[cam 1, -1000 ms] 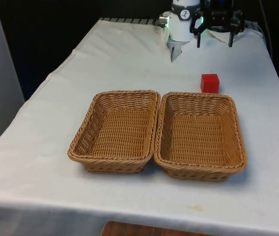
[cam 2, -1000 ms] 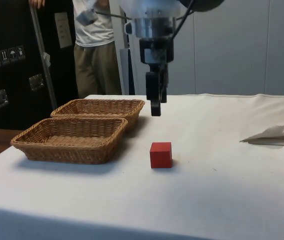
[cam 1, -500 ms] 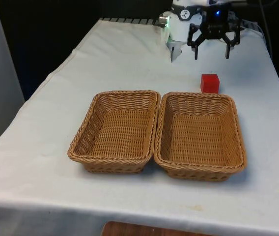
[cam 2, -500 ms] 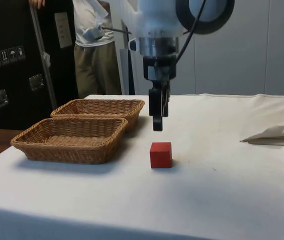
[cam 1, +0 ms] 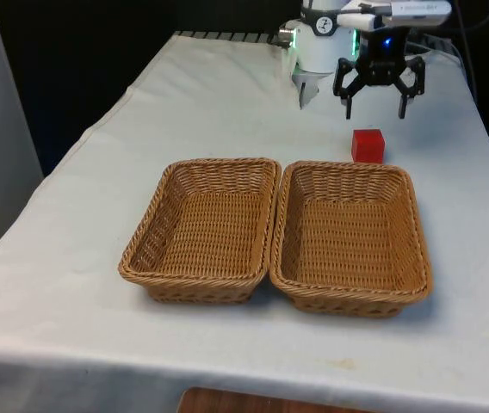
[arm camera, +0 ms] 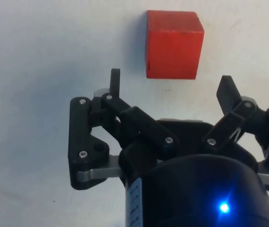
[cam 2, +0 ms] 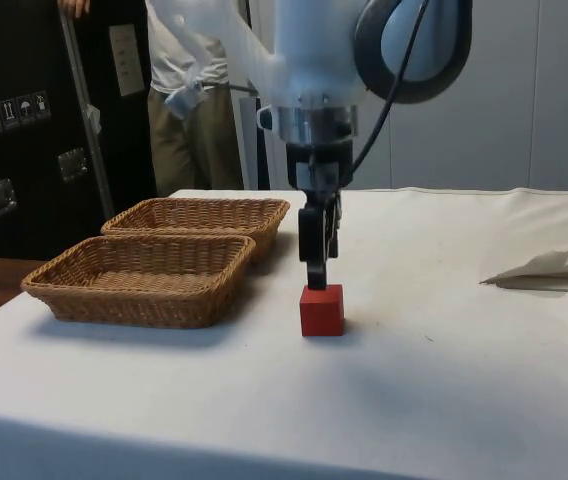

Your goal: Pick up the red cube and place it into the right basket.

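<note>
The red cube [cam 1: 368, 144] sits on the white tablecloth [cam 1: 227, 112] just beyond the far rim of the right basket [cam 1: 349, 237], near that basket's far right corner, close to it but not touching. The left basket [cam 1: 203, 228] lies alongside, the two wicker rims meeting along their long sides. Both baskets hold nothing.

The gripper [cam 1: 375, 107] hangs above the cube, its fingers [arm camera: 115, 81] spread wide and gripping nothing. In the side view the gripper [cam 2: 316, 275] ends about level with the cube's top face [cam 2: 322, 291]. In the wrist view the cube [arm camera: 174, 44] lies ahead of the fingertips, not between them.

Bare cloth surrounds the cube on its far side and toward the table's edge on the front view's right. A person [cam 2: 189, 95] stands behind the table in the side view, and a fold of white cloth [cam 2: 554, 268] rises near the far end.
</note>
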